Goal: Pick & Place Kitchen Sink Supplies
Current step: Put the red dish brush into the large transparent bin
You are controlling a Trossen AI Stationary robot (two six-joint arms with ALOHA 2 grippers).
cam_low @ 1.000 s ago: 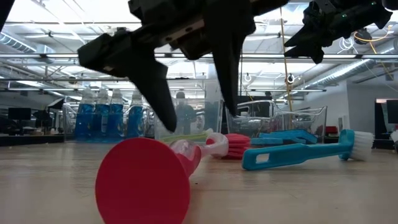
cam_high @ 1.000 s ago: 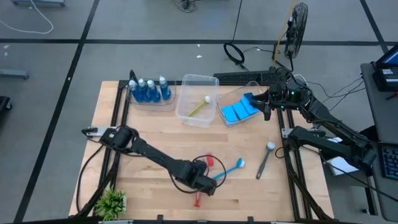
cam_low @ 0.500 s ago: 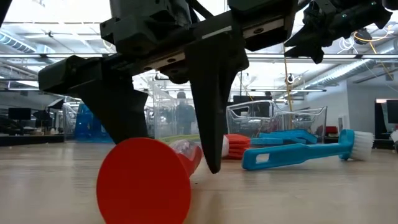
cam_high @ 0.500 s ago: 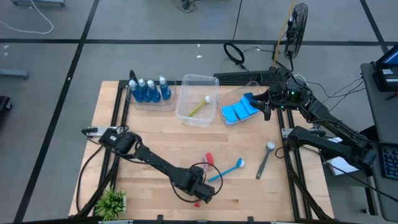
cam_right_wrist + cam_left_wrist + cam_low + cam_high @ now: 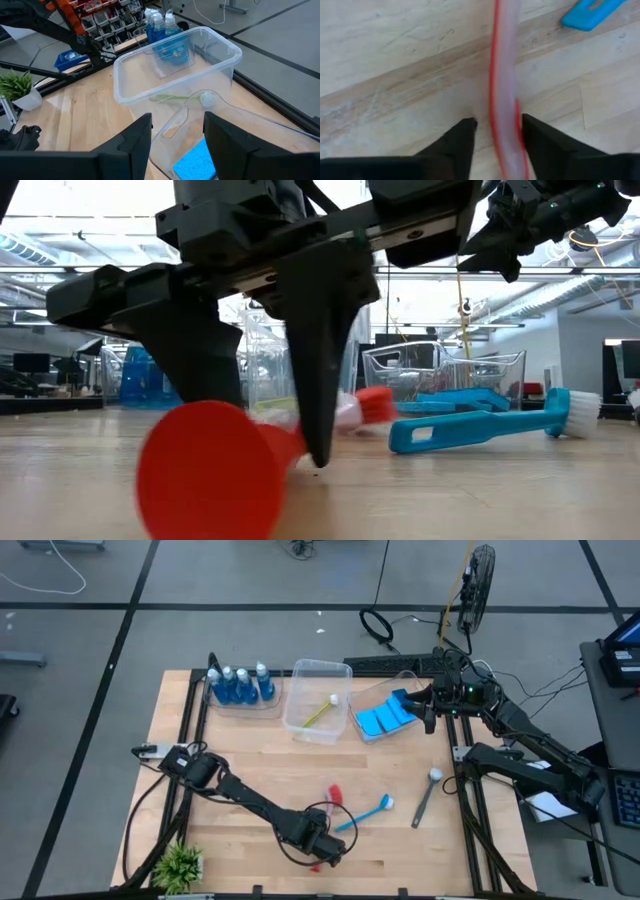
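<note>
A red dish brush (image 5: 333, 794) lies near the table's front, with its red disc end (image 5: 205, 475) toward the low camera. My left gripper (image 5: 497, 125) points down over its pale handle. The fingers stand on either side of the handle and are still apart. My right gripper (image 5: 428, 710) hangs open at the far right, above a tub of blue sponges (image 5: 385, 718), with nothing between its fingers. A blue brush (image 5: 365, 812) and a grey brush (image 5: 425, 798) lie flat on the wood. A yellow-green brush (image 5: 322, 712) lies in a clear tub. Blue bottles (image 5: 240, 685) stand in the tub at the far left. My left gripper comes from above, pointing down, with its fingers across the red brush's handle near the disc end. One finger (image 5: 540, 140) touches the side of the handle (image 5: 512, 125); a small gap shows at the other finger. The brush rests on the table and looks blurred.
A small green plant (image 5: 180, 865) stands at the near left corner. Three clear tubs line the far edge. Bare wood lies between them and the loose brushes. Black frame rails run along both sides of the table.
My left gripper has come down toward the near edge, onto the red brush's handle. Its fingers have drawn closer together. The brush has been nudged: in the low view its disc end slides sideways and its bristle head lifts a little.
</note>
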